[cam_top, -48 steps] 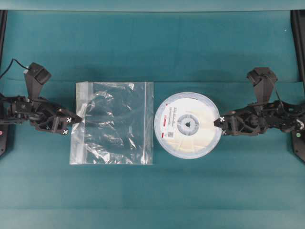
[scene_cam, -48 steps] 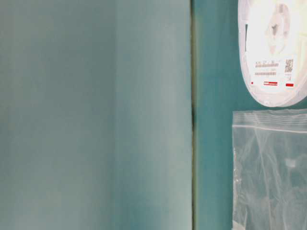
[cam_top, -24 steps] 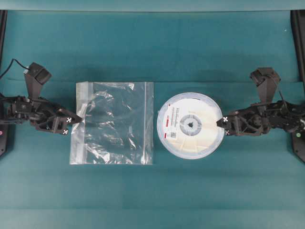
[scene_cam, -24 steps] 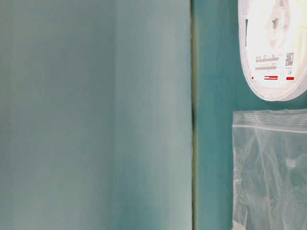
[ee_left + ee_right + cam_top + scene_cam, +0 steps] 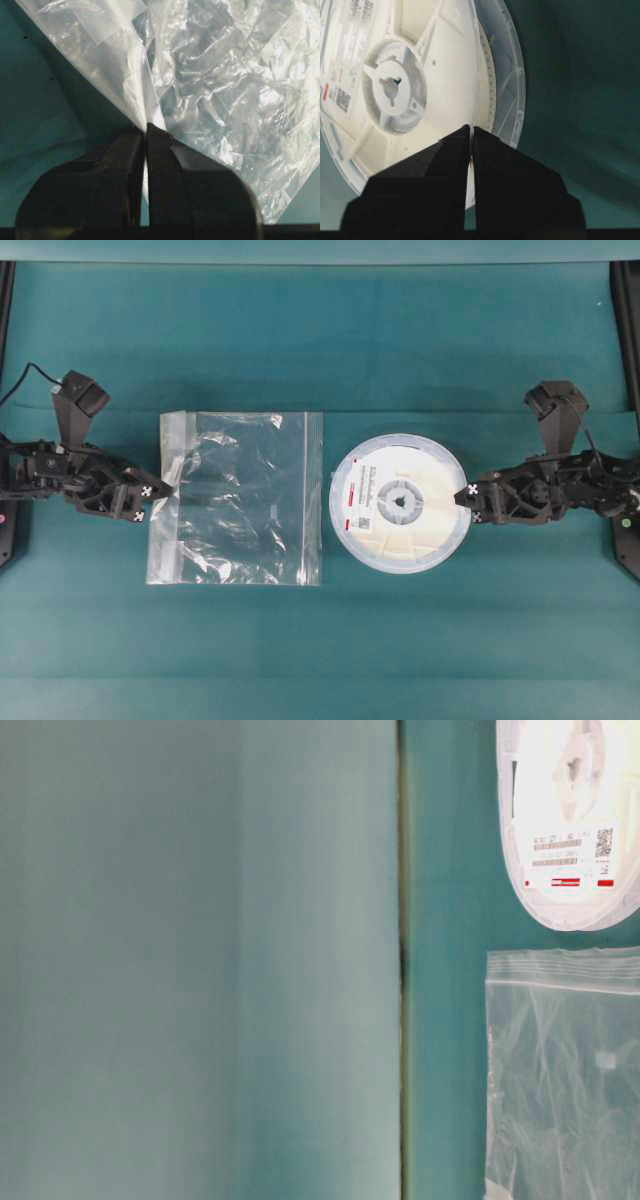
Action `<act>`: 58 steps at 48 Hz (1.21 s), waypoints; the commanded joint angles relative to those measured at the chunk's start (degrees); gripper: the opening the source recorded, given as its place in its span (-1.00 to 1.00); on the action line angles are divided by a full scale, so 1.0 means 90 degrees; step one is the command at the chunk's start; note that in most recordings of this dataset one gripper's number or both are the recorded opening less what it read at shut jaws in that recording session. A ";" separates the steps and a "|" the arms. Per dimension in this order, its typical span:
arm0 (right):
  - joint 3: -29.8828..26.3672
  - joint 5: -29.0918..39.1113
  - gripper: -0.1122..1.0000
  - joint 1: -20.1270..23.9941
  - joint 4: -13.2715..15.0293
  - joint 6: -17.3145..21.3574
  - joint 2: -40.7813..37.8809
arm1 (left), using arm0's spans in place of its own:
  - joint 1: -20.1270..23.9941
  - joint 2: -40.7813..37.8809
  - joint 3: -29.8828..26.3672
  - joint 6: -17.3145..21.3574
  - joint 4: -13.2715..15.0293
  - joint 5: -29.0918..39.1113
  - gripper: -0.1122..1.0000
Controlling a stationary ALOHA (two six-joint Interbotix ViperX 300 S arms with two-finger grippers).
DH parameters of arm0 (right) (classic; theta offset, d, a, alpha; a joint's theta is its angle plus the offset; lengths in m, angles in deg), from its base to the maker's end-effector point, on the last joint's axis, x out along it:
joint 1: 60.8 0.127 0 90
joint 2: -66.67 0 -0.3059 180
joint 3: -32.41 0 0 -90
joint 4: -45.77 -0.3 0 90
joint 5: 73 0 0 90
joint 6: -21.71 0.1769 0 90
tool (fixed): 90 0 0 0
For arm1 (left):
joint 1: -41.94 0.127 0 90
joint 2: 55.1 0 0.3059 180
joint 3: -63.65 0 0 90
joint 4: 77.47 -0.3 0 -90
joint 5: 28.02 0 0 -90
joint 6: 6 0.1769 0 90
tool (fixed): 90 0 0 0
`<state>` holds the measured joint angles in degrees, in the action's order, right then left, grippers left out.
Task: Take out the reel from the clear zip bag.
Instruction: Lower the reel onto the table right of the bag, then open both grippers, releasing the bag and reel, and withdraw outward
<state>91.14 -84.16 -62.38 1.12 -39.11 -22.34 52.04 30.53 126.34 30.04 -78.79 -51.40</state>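
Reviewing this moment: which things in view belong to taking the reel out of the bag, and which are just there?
Part of the job:
- reel, fully outside the bag, pinched at its rim by the right gripper
- clear zip bag, empty, its edge pinched by the left gripper

Just there:
- teal table cover

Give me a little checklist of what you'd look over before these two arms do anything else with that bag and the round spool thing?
1. Reel fully out of the clear zip bag: ok, it lies on the green cloth beside the bag, with a gap between them.
2. Bag holds nothing else: ok, it looks empty and crinkled.
3. Left gripper has hold of the bag: ok, shut on its edge.
4. Right gripper has hold of the reel: ok, shut on the rim.
5. Reel lying flat: cannot tell; the overhead view shows it label-up, but not whether the held side is lifted.
6. Arms apart from each other: ok, at opposite ends of the table.
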 commanded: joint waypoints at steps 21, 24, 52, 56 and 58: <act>-0.0215 0.0127 0.90 -0.0020 -0.0010 0.0029 0.0039 | 0.0010 -0.0020 -0.0127 0.0059 -0.0029 0.0029 -0.79; -0.0215 0.0117 0.89 -0.0029 -0.0010 0.0029 0.0039 | 0.0010 0.0000 -0.0117 0.0078 -0.0029 0.0029 -0.79; -0.0010 0.0195 0.89 -0.0020 0.0088 -0.0020 0.1025 | 0.0010 0.0225 -0.0186 0.0410 -0.0029 0.0049 0.67; 0.0029 0.0225 0.89 -0.0020 0.0156 -0.0059 0.1182 | 0.0010 0.0225 -0.0215 0.0420 -0.0029 0.0049 0.92; 0.0039 0.0264 0.89 -0.0020 0.0205 -0.0098 0.1250 | 0.0010 0.0225 -0.0234 0.0420 -0.0029 0.0059 0.93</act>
<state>91.76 -81.96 -62.65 2.27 -39.29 -12.40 51.87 32.46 124.93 33.64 -79.05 -50.78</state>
